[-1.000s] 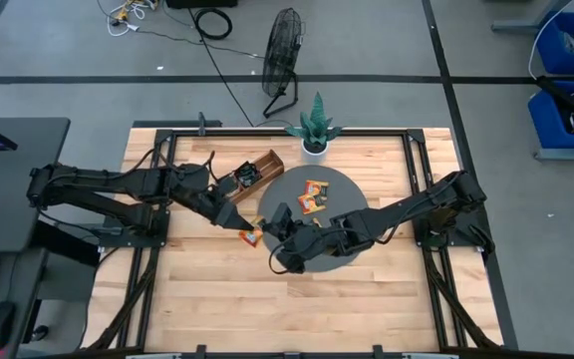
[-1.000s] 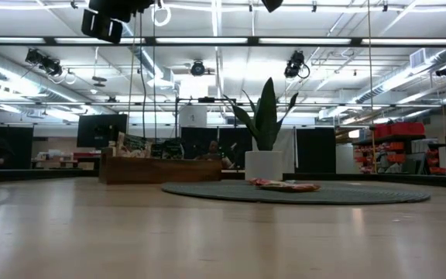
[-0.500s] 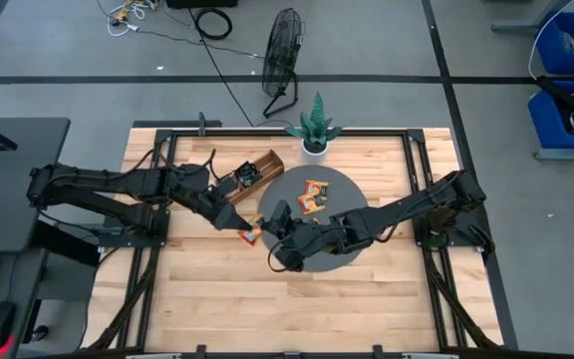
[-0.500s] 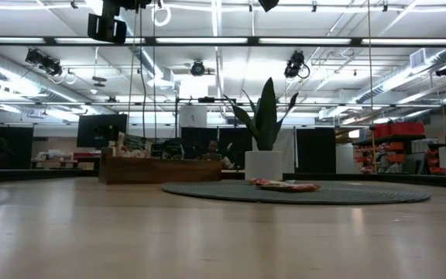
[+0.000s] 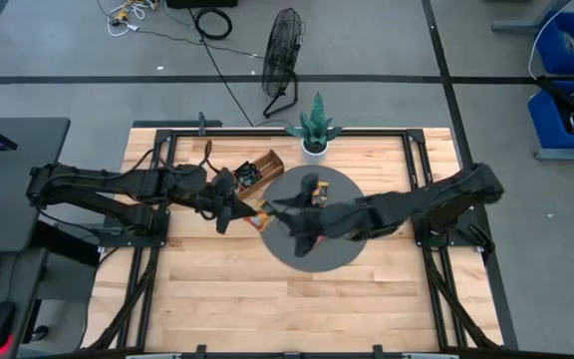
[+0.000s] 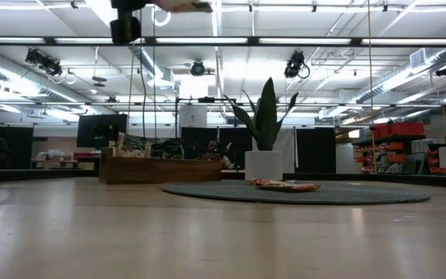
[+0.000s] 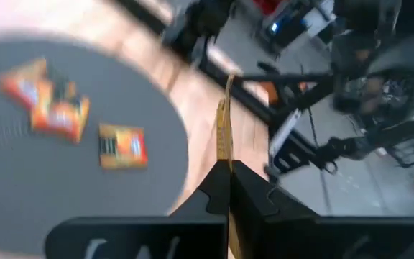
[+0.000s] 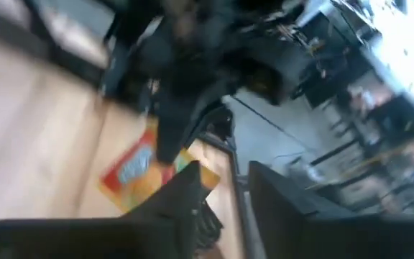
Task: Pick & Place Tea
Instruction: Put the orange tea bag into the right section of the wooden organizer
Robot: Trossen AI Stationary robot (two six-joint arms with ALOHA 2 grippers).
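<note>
L gripper [image 7: 225, 176] is pinching an orange tea sachet [image 7: 223, 129] edge-on, jaws fully closed, above mat edge [image 5: 267, 234] nr wooden tray [image 5: 252, 172]; R gripper [image 8: 225, 194] is hovering beside w/ fingers apart, empty; other sachets [image 7: 56, 108] are lying on mat.

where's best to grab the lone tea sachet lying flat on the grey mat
Come straight down on the lone sachet and pinch across two opposite edges. It lies flat on the grey mat, apart from the overlapping pair, so its sides look free.
</note>
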